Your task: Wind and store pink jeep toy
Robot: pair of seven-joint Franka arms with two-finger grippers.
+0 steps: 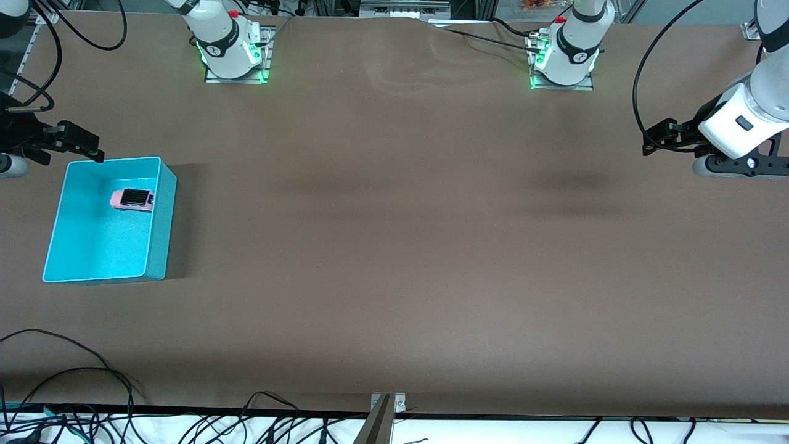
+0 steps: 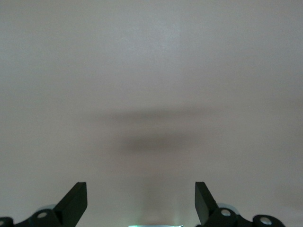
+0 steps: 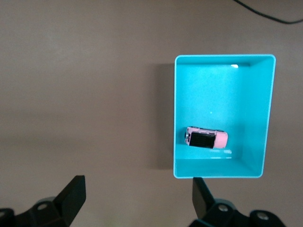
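Note:
The pink jeep toy (image 1: 131,200) lies on the floor of the turquoise bin (image 1: 161,216), in the half farther from the front camera. The bin stands at the right arm's end of the table. In the right wrist view the jeep (image 3: 206,138) shows its black roof inside the bin (image 3: 259,113). My right gripper (image 1: 65,148) is open and empty, up over the table just off the bin's corner; its own view shows its jaws (image 3: 138,198) wide apart. My left gripper (image 1: 656,139) is open and empty over bare table at the left arm's end, as its own view (image 2: 141,198) shows.
The two arm bases (image 1: 231,46) (image 1: 564,55) stand along the table's edge farthest from the front camera. Loose black cables (image 1: 74,376) and a metal bracket (image 1: 387,404) lie at the edge nearest the camera. The brown table (image 1: 394,246) is bare between bin and left gripper.

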